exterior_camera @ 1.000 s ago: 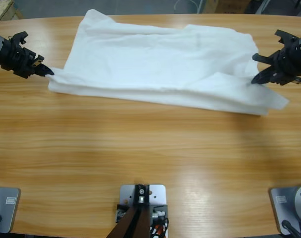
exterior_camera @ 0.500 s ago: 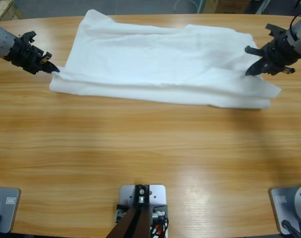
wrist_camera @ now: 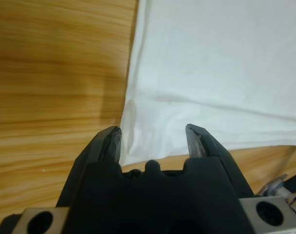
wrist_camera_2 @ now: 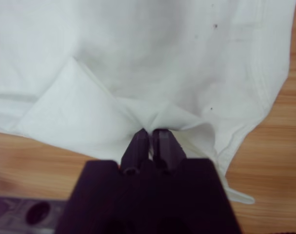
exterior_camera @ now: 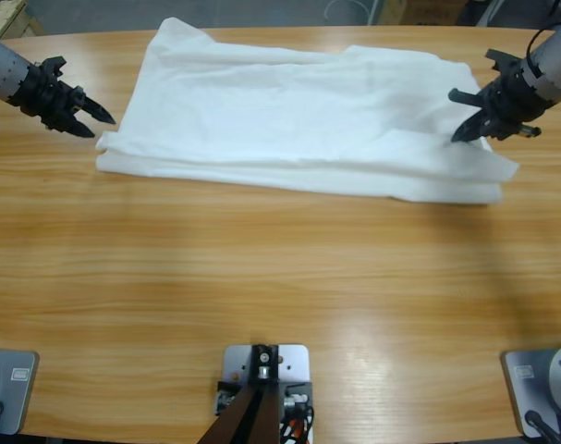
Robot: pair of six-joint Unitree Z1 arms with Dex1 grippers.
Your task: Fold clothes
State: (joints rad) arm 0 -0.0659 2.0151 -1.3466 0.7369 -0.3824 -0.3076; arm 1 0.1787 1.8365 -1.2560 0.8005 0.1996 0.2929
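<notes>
White T-shirt (exterior_camera: 298, 116) on wooden table (exterior_camera: 280, 277)

The desk (exterior_camera: 280, 277) is seen from overhead; the T-shirt (exterior_camera: 298, 111) edges are viewed closely by both wrist cameras.

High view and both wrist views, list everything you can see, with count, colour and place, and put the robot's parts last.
T-shirt: one, white, spread across the far half of the table, folded lengthwise.
Table: one, light brown wood, bare along its near half.
Left gripper: one, black, at the left end of the T-shirt, jaws open, holding nothing.
Right gripper: one, black, at the right end of the T-shirt, jaws shut on a pinch of the fabric.
</notes>
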